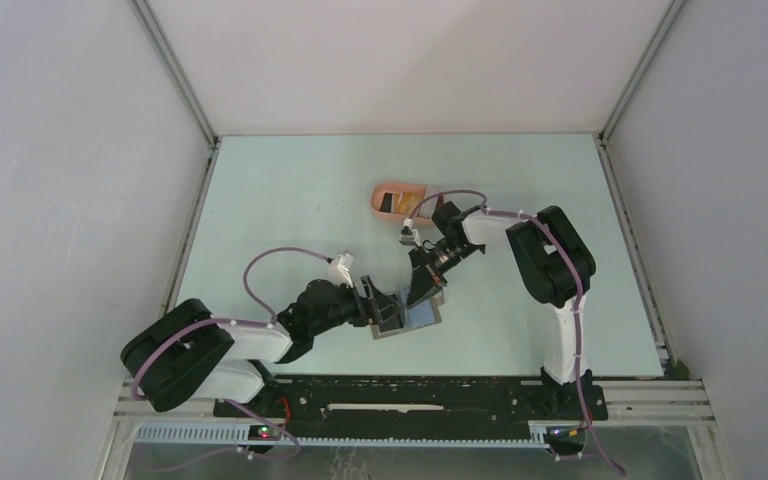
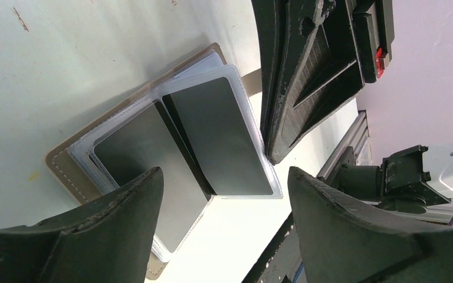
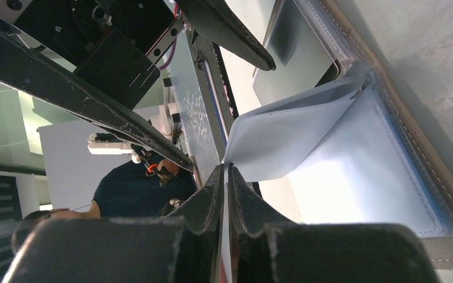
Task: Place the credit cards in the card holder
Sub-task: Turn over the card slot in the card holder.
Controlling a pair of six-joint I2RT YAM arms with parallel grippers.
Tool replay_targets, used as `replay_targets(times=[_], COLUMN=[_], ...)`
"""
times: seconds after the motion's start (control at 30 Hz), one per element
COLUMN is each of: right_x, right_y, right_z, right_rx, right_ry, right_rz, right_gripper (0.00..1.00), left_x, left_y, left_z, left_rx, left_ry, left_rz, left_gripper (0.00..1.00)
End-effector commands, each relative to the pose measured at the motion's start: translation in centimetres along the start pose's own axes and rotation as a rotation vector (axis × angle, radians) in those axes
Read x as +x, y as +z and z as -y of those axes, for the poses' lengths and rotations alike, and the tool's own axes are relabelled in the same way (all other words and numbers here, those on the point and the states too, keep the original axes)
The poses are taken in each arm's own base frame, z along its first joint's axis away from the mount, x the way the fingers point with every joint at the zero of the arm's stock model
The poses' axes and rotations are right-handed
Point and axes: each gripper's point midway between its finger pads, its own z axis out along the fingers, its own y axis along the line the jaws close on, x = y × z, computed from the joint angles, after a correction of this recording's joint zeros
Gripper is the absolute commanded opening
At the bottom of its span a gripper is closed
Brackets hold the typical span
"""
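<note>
The card holder (image 1: 424, 319) lies open on the table in front of the arms, its clear sleeves fanned out (image 2: 212, 135). In the right wrist view, one pale sleeve (image 3: 295, 135) stands lifted off the holder (image 3: 424, 171). My right gripper (image 1: 423, 287) is shut on the edge of the lifted sleeve. My left gripper (image 1: 388, 306) is open and empty just left of the holder, its jaws wide apart over the sleeves (image 2: 224, 200). Credit cards, orange and black (image 1: 403, 204), lie in the tray.
A salmon-pink oval tray (image 1: 388, 187) sits at the back centre. The right gripper's fingers (image 2: 295, 88) hang close above the holder in the left wrist view. The table's near edge and the metal rail (image 1: 410, 385) lie just in front of the holder.
</note>
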Motion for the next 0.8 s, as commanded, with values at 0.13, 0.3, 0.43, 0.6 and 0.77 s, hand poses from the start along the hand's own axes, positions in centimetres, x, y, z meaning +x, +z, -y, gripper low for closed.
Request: replay_targets(times=[0.13, 0.3, 0.43, 0.6, 0.77], right_x=[-0.3, -0.2, -0.2, -0.2, -0.1], right_y=[0.6, 0.8, 0.9, 0.9, 1.0], right_z=[0.5, -0.2, -0.6, -0.9, -0.6], right_rx=[0.070, 0.024, 0.000, -0.015, -0.006], right_ry=[-0.034, -0.034, -0.037, -0.042, -0.032], right_rz=[-0.021, -0.022, -0.024, -0.030, -0.034], right_gripper=[0.08, 0.10, 0.17, 0.27, 0.28], left_x=[-1.6, -1.5, -1.5, -1.6, -1.6], left_y=[0.7, 0.9, 1.0, 1.0, 1.1], left_z=[1.2, 0.9, 0.7, 0.4, 0.2], left_rx=[0.025, 0.011, 0.000, -0.016, -0.033], left_ry=[-0.005, -0.010, -0.013, -0.015, -0.018], left_rz=[0.052, 0.045, 0.044, 0.046, 0.049], left_gripper=[0.83, 0.84, 0.83, 0.82, 0.79])
